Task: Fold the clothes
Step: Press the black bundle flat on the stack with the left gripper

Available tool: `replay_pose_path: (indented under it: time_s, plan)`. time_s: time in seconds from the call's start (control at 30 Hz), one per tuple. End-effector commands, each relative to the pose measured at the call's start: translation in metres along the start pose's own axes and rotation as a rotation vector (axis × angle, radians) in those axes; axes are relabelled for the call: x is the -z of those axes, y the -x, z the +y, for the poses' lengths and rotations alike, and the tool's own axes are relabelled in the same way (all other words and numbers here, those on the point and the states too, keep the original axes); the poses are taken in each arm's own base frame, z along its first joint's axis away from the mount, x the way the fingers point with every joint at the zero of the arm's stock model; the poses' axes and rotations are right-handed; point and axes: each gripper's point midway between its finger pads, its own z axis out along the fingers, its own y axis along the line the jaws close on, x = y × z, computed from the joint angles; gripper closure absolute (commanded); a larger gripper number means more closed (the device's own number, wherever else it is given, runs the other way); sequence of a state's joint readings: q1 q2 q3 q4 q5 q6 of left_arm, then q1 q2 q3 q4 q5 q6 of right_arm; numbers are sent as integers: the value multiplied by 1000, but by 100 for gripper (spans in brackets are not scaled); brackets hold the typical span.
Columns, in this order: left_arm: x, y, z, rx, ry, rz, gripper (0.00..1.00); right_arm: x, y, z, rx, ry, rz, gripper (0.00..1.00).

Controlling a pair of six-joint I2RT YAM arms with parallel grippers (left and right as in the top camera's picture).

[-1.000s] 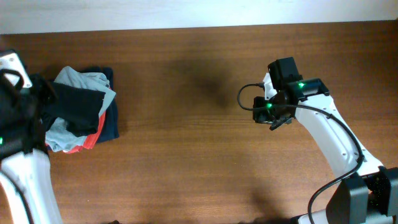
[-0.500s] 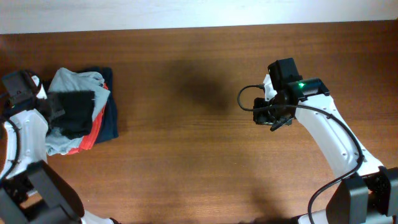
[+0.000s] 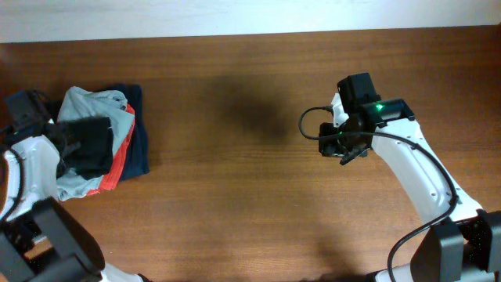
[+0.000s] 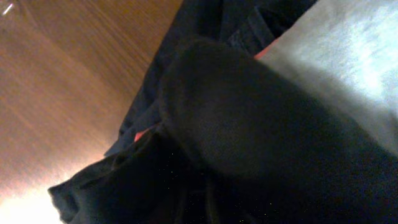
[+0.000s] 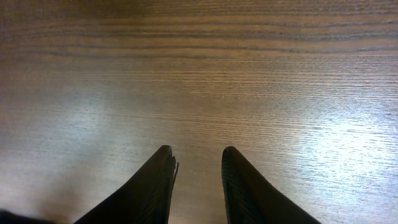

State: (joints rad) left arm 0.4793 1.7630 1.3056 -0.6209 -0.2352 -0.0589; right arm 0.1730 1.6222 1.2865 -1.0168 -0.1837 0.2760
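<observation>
The clothes, a black T-shirt (image 3: 88, 149), lie bunched on top of a garment pile at the table's left end. In the left wrist view the black T-shirt (image 4: 249, 124) fills most of the picture and hides the fingers. My left gripper (image 3: 72, 135) is pressed into that black fabric; whether the jaws hold it cannot be made out. My right gripper (image 3: 348, 153) hovers over bare wood at the right of the table. In the right wrist view the right gripper (image 5: 198, 152) stands open with nothing between its fingers.
Under the T-shirt lie a light grey-blue garment (image 3: 98, 106), an orange-red folded garment (image 3: 117, 163) and a navy one (image 3: 139, 145). The grey-blue garment (image 4: 348, 56) also shows beside the black cloth. The wooden table (image 3: 250, 196) stretches between the two arms.
The left arm swung in at the pile's left side. The black T-shirt shifted left and bunched smaller, baring more grey-blue cloth. The right arm has not moved.
</observation>
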Motion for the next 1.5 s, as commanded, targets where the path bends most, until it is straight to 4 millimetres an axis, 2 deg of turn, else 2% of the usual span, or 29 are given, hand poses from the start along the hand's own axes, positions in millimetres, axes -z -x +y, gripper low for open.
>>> replay_pose_path:
  time_s: [0.0, 0.1, 0.17, 0.23, 0.33, 0.4, 0.5, 0.53, 0.57, 0.7, 0.87, 0.97, 1.03, 1.13, 1.23, 1.37, 1.47]
  plan:
    - [59, 41, 7, 58, -48, -157, 77, 5, 6, 0, 8, 1, -24, 70]
    - [100, 63, 14, 78, -63, -267, 68, 5, 7, 1, 9, 3, -32, 70]
    - [118, 69, 12, 81, -104, -311, 64, 5, 9, 2, 10, 5, -39, 70]
    - [134, 70, 6, 77, -159, -338, 64, 5, 10, 2, 11, 6, -42, 70]
    - [145, 58, -3, 61, -227, -308, 65, 5, 10, 2, 10, 6, -40, 70]
    - [143, 40, -7, 50, -248, -236, 73, 5, 9, 1, 10, 5, -37, 70]
    - [124, 12, -16, 38, -263, -124, 85, 5, 10, 2, 10, 6, -40, 70]
    - [116, 7, -20, 31, -264, -111, 86, 5, 10, 2, 11, 6, -43, 70]
    - [96, -1, -27, 24, -266, -95, 87, 5, 12, 2, 12, 9, -50, 70]
    - [42, -23, -39, 17, -264, -48, 87, 5, 12, 2, 12, 9, -51, 70]
    - [-12, -48, -50, 10, -255, 7, 87, 5, 9, 1, 10, 5, -36, 70]
    - [-28, -58, -53, 6, -252, 44, 88, 5, 8, 1, 10, 4, -34, 70]
    - [-27, -57, -53, 6, -252, 43, 89, 5, 8, 1, 10, 4, -34, 70]
    - [-12, -43, -52, 10, -265, 4, 89, 5, 8, 1, 10, 4, -35, 69]
    - [25, -18, -52, 16, -308, -72, 88, 5, 8, 1, 13, 3, -35, 70]
    - [98, 16, -52, -1, -390, -201, 80, 5, 9, 1, 29, 3, -38, 70]
    - [170, 32, -57, -129, -493, -354, 73, 10, 11, 2, 50, 2, -60, 70]
